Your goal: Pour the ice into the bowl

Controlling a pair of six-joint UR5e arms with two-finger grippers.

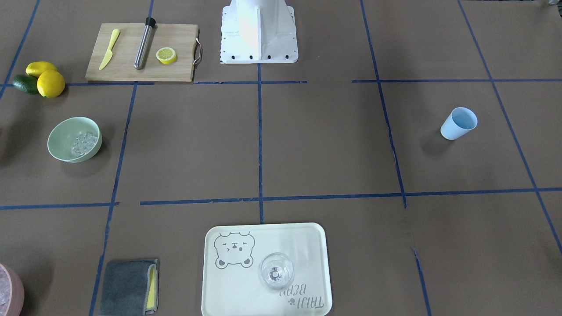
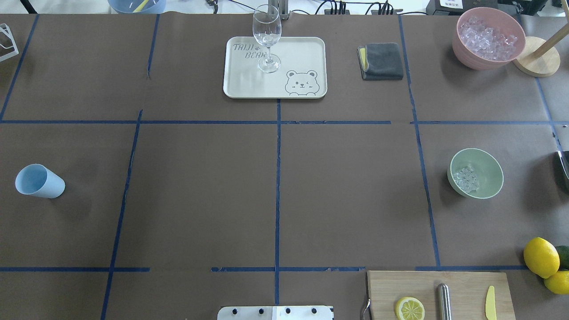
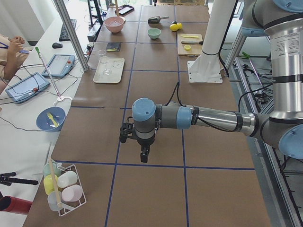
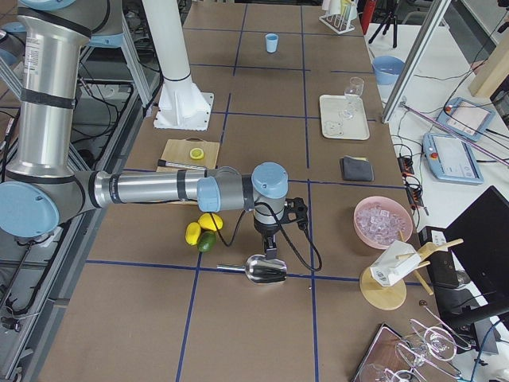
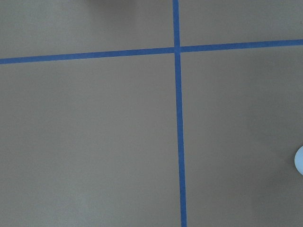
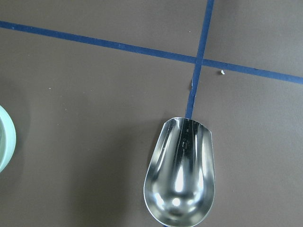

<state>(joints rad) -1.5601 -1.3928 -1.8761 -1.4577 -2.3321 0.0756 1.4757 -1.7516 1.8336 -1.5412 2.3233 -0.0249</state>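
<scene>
Sitting upright on the robot's right half of the table, the bowl [image 2: 489, 171] has its mouth facing straight up; being round, it has no long axis to speak of. It stands alone on the brown paper. The pink container [image 2: 471, 60] is well apart on its far side, and the lemons [image 2: 540, 257] and the cutting board [image 2: 462, 284] are well apart on its near side. The ice [image 2: 466, 179] lies inside the bowl as a small cluster of clear cubes, gathered low on the side toward the table's middle, with the rest of the green interior bare. More cubes fill the pink container. A metal scoop [image 6: 180, 179] lies flat on the table beyond the bowl, toward the right end. In the right wrist view its open lip points to the top of the frame and its rounded back to the bottom, its long axis running along a blue tape line. The bowl's rim shows at that view's left edge, apart from the scoop. The right gripper [image 4: 269, 245] hangs pointing down just above the scoop, and whether its jaws are wide or narrow cannot be told. The left gripper [image 3: 143, 153] hangs pointing down over bare table beside a tape line, and its jaws cannot be judged either.
</scene>
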